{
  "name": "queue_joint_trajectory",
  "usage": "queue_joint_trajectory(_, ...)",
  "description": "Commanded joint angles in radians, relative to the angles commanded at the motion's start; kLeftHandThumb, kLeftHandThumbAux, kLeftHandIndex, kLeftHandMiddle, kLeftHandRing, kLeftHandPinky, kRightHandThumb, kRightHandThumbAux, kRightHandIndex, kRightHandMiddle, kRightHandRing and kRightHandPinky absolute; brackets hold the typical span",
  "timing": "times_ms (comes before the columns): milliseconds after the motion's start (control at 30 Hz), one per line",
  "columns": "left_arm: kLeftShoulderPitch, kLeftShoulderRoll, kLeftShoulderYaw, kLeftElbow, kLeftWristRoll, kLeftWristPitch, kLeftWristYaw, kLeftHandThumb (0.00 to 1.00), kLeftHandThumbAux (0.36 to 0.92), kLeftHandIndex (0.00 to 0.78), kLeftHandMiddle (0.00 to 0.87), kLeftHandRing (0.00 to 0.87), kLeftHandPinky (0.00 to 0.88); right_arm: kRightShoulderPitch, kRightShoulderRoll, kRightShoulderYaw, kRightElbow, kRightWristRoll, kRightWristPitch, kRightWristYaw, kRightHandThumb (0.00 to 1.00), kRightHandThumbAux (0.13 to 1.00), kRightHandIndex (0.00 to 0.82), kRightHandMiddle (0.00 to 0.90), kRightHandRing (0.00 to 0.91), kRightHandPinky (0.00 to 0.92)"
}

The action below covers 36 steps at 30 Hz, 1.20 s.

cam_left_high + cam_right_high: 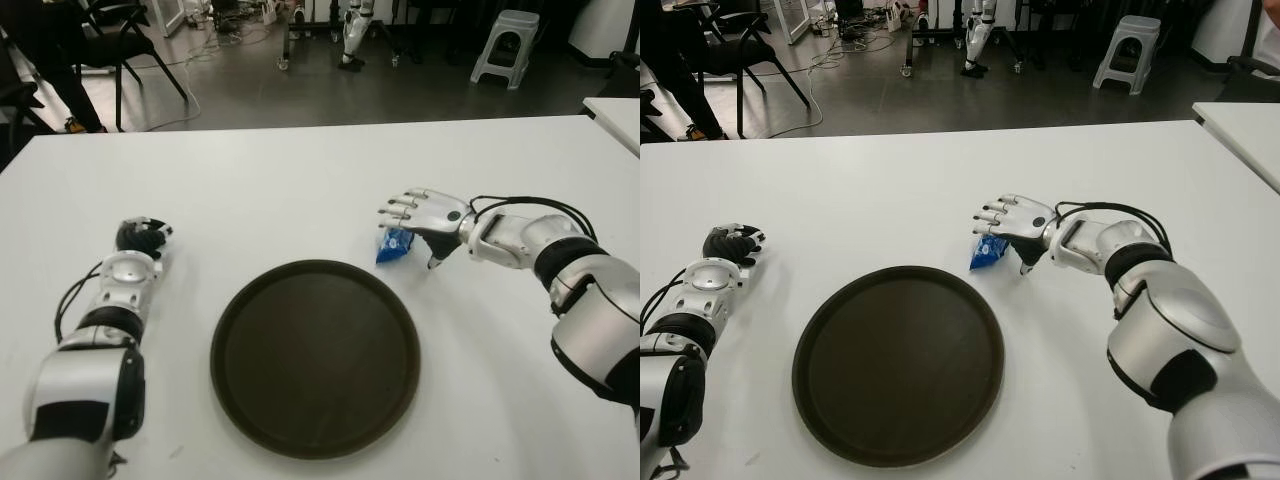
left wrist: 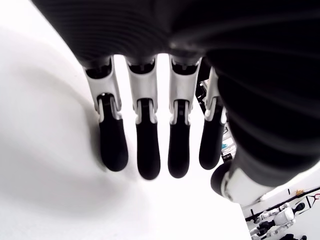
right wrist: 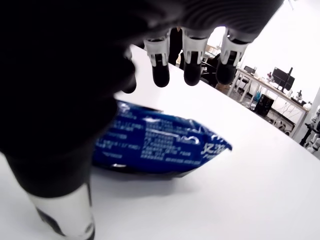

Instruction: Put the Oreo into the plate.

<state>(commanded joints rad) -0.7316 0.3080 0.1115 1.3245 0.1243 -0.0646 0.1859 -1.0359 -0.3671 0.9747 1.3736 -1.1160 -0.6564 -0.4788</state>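
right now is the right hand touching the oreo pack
Apart. The right wrist view shows the right hand open above the Oreo pack, with white table visible between its fingertips and the wrapper.

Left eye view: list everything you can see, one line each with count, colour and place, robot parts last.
Oreo packet: one, blue, on the table just past the plate's far right edge, under the right hand.
Plate: one, dark brown, round, centre of the table near the robot, nothing on it.
Table: one, white, fills the foreground.
Second table: one, white, corner at the right edge.
Stool: one, light grey, on the floor beyond the table, right.
Chairs: several, black, on the floor, far left and right edge.
Right hand: one, silver and black, fingers spread above the packet, not gripping it.
Left hand: one, silver and black, left of the plate, holds nothing.
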Motion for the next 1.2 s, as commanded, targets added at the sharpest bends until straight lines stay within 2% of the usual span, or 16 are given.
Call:
queue_joint_trajectory(367, 0.0, -0.002, -0.003, 0.002, 0.005, 0.005, 0.015, 0.685, 0.719, 0.407, 0.255, 0.249, 0.188, 0.007, 0.001, 0.021, -0.002, -0.028, 0.01, -0.047, 0.0, 0.83, 0.0, 0.0, 0.0, 0.0)
queue_joint_trajectory(633, 0.0, -0.002, 0.0, 0.001, 0.001, 0.007, 0.014, 0.685, 0.718, 0.409, 0.238, 0.233, 0.159, 0.016, 0.002, 0.007, 0.001, -0.006, 0.003, -0.024, 0.0, 0.845, 0.0, 0.0, 0.0, 0.0)
queue_joint_trajectory(767, 0.001, -0.002, 0.001, -0.001, -0.002, 0.004, 0.01, 0.686, 0.717, 0.411, 0.246, 0.23, 0.156, 0.035, 0.01, -0.069, 0.008, 0.077, -0.011, 0.075, 0.0, 0.844, 0.0, 0.0, 0.0, 0.0)
queue_joint_trajectory(900, 0.001, -0.003, 0.002, -0.002, -0.002, 0.004, 0.009, 0.687, 0.716, 0.413, 0.253, 0.227, 0.142, 0.046, 0.015, -0.115, 0.009, 0.126, -0.012, 0.147, 0.0, 0.825, 0.0, 0.0, 0.0, 0.0)
queue_joint_trajectory(1000, 0.001, -0.003, 0.004, -0.002, -0.005, 0.004, 0.009, 0.687, 0.715, 0.414, 0.25, 0.215, 0.117, 0.051, 0.011, -0.187, 0.015, 0.204, -0.027, 0.274, 0.0, 0.784, 0.0, 0.0, 0.0, 0.0)
queue_joint_trajectory(1200, 0.0, -0.004, 0.01, -0.002, -0.009, 0.004, 0.008, 0.687, 0.715, 0.414, 0.231, 0.197, 0.102, 0.054, 0.019, -0.237, 0.009, 0.256, -0.012, 0.388, 0.0, 0.755, 0.0, 0.0, 0.0, 0.0)
